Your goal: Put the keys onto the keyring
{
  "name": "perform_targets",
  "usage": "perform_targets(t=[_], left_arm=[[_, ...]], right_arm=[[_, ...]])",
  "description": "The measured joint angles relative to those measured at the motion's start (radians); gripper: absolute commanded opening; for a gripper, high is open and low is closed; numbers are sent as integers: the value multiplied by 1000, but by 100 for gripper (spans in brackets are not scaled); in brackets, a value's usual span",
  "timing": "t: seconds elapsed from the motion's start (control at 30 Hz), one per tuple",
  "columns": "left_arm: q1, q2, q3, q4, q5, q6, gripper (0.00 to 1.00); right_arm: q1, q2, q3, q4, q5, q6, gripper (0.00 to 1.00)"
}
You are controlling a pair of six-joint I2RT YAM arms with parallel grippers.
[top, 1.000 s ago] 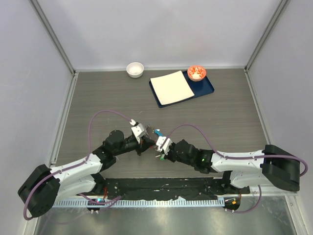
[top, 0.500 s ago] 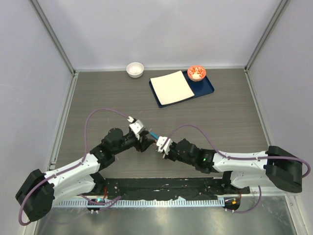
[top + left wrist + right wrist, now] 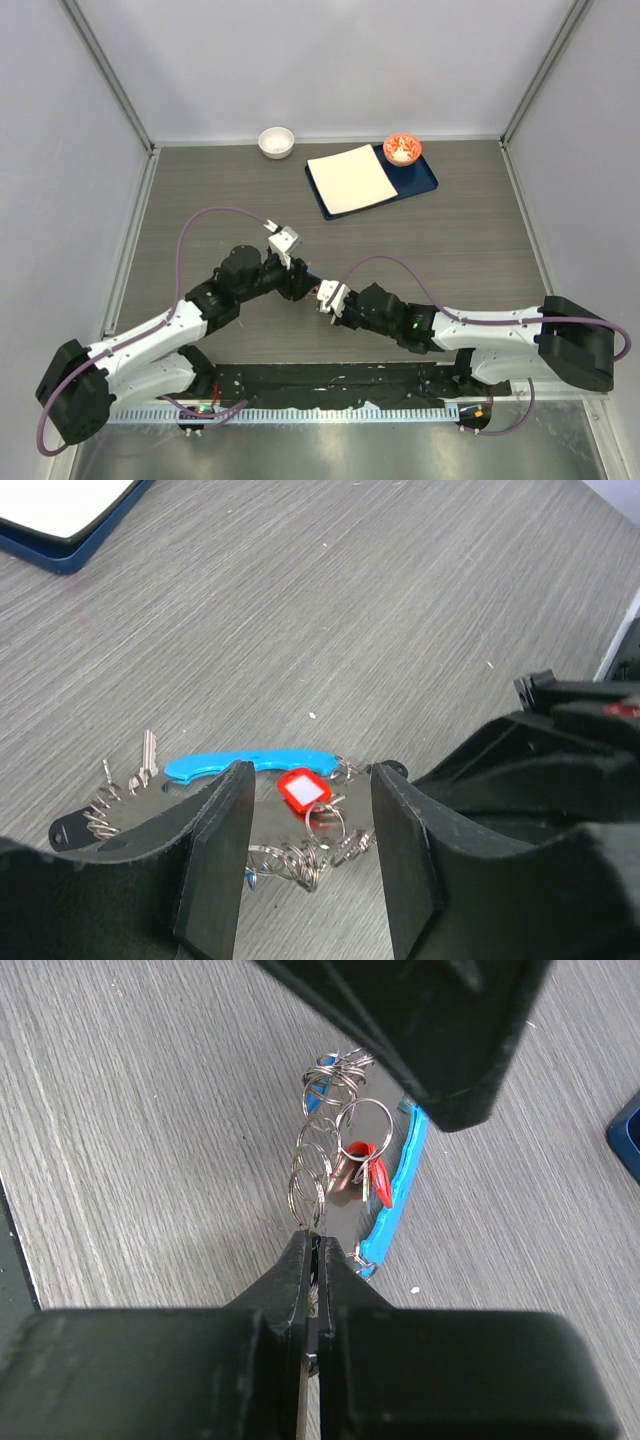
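Nearest you, the right gripper (image 3: 312, 1242) has its fingers pressed together on a small split ring (image 3: 308, 1198), the end link of a short chain of rings; nothing has changed there over the last second. Just beyond it is the change. Your left gripper (image 3: 310, 778), clamped a second ago, now stands spread, and its arm has swung round so the fingers straddle the bunch without touching anything I can see. Between those fingers lies the red key head (image 3: 300, 788). Just beyond it is the keyring (image 3: 240, 764), known by its light blue crescent held up off the bench (image 3: 480, 240) with the bunch; its wire I cannot trace. More of the keys (image 3: 146, 758) show as bare silver blades by the crescent's left tip. Judgement: you have let go on the left and are lining up a fresh grasp, so only the right pinch holds the bunch. Whether any key already sits on the wire, cannot tell. At the far side are a blue tray (image 3: 425, 182) carrying a white sheet (image 3: 350, 178) and a red bowl (image 3: 402, 149), and a white bowl (image 3: 276, 141) apart to their left.
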Motion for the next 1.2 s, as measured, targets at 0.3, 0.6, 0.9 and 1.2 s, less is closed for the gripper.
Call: perform_targets(t=[0.3,0.6,0.9,1.2], left_arm=[[0,90,156,-219,-19,-33,46],[0,225,225,-340,10,-67,41],[4,270,271,-390,72,-109,34],[9,283,279,-412,110,-113,26]], right_arm=[[0,3,0,2,0,-12,1],[0,12,0,11,0,-21,1],[0,12,0,11,0,-25,1],[0,12,-2,11,0,-32,1]])
